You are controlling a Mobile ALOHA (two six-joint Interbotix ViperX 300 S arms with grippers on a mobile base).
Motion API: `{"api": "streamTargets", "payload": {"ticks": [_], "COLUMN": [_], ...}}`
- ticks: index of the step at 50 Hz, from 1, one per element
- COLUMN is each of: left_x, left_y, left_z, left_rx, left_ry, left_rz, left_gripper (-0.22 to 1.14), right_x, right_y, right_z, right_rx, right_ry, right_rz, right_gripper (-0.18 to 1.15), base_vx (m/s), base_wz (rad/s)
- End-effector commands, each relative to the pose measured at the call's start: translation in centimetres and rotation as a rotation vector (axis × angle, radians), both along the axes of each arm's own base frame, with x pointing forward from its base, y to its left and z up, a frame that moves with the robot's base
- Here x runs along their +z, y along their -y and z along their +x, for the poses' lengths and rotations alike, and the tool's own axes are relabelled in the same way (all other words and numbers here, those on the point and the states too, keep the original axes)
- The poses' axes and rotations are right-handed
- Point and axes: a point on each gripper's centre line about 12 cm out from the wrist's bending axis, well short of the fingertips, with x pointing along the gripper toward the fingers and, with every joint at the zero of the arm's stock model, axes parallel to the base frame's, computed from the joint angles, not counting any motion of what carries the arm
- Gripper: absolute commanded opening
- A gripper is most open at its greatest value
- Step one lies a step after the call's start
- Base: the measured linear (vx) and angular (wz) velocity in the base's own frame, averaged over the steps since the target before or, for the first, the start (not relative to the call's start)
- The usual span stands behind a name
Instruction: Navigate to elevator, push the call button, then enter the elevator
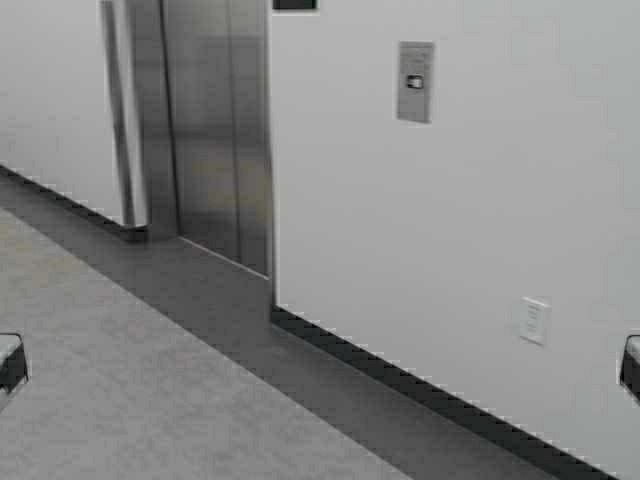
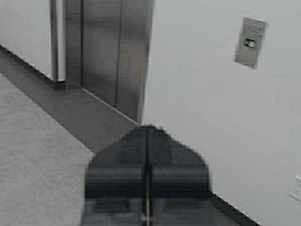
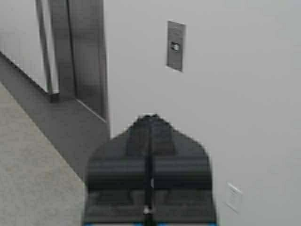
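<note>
Sitting up at about 1 o'clock in the high view, the call button [image 1: 415, 82] is a silver plate on the white wall [image 1: 450, 220], well apart from both arms. The elevator [image 1: 215, 130] is over at 11 o'clock, doors closed. A small white wall plate [image 1: 534, 321] sits low at 4 o'clock. Left gripper [image 2: 147, 136] and right gripper [image 3: 149, 123] both have fingers pressed together, holding nothing.
</note>
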Motion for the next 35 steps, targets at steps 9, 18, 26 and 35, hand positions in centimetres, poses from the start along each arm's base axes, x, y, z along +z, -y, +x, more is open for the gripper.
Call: {"api": "streamTargets", "payload": {"ticks": [9,18,26,35], "left_x": [0.9,0.9,1.1,1.3], "left_y": [-0.1,0.0,0.0,-0.1], "left_z": [0.9,0.3,-0.3,-0.3], "left_rx": [0.000,0.001,0.004,0.004], "left_ry": [0.009,0.021,0.021,0.025], "left_rz": [0.002,0.007,0.005,0.000], "left_gripper": [0.03,0.03,0.03,0.03], "right_x": [-0.4,-0.2,-0.4,-0.4], "right_y": [-0.3,-0.3,-0.8,-0.9], "right_z": [-0.1,0.4,1.1,1.4], "right_rx": [0.011,-0.003,0.020,0.021], "right_ry": [-0.025,-0.091,-0.137,-0.182], "right_rz": [-0.019,-0.040,-0.073,-0.117], "right_gripper": [0.05,0.05,0.05,0.05], "base_vx": [0.55,0.54,0.54,0.51], "base_wz": [0.17,0.06,0.09,0.12]}}
